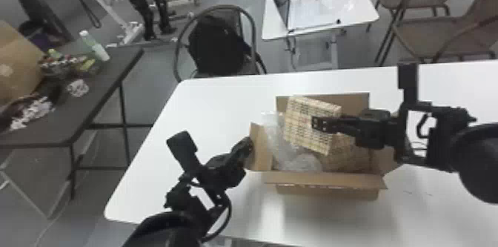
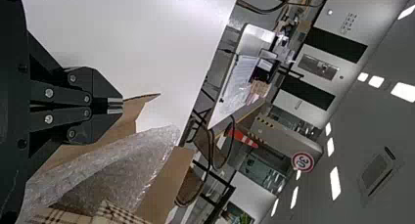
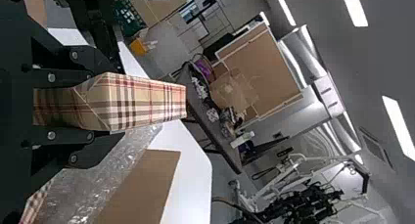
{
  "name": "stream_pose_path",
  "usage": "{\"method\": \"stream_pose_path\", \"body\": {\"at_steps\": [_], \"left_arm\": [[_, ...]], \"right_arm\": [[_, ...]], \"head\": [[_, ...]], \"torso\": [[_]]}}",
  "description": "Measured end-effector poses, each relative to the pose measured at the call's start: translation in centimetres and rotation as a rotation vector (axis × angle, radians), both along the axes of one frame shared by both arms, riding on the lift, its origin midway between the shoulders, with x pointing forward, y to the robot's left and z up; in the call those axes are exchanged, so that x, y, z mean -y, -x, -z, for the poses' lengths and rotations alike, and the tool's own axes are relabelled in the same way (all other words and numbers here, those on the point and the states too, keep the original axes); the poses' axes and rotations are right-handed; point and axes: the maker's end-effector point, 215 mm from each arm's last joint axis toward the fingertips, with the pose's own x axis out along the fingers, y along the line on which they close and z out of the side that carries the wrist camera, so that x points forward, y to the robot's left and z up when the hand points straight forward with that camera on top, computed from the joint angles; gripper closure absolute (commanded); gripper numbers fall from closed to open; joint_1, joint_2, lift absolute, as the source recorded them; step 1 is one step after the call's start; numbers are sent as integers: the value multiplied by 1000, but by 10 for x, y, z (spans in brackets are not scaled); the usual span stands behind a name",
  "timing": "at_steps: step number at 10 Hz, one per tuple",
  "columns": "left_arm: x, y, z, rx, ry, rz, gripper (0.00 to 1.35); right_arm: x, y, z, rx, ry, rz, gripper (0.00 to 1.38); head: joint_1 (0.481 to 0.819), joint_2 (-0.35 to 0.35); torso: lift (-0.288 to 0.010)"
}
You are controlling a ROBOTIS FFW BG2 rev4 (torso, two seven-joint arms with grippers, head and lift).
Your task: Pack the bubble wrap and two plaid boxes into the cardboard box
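Observation:
In the head view the right gripper (image 1: 319, 124) is opening around a plaid box (image 1: 309, 122), held tilted over the open cardboard box (image 1: 326, 181). The right wrist view has this plaid box (image 3: 142, 100) between the fingers of the right gripper (image 3: 83, 106). Bubble wrap (image 1: 285, 150) lies inside the carton at its left, and a second plaid box (image 1: 341, 157) is partly hidden under the held one. Beside the carton's left flap is my left gripper (image 1: 247, 146); in the left wrist view the left gripper (image 2: 115, 105) is shut on this flap, near the bubble wrap (image 2: 112, 165).
The cardboard box stands on a white table (image 1: 207, 105) with its flaps spread outward. A dark side table (image 1: 111, 68) with assorted items is at the left. Behind the white table are a chair with a black bag (image 1: 218, 46) and a small desk with a laptop.

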Motion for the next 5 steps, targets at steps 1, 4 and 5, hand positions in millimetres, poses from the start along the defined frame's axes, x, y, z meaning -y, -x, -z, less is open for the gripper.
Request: {"method": "stream_pose_path", "body": {"at_steps": [1,4,5], "left_arm": [[0,0,0,0,-1,1,1219],[1,0,0,1,-1,1,1219],[1,0,0,1,-1,1,1219]], "right_arm": [[0,1,4,-15,11,-5,168],[22,-20,-28,67,-24,58,180],[42,-34,-48,147,-16,121,200]], "head": [[695,350],[695,339],[695,319]], "torso": [[-104],[-104],[-104]]}}
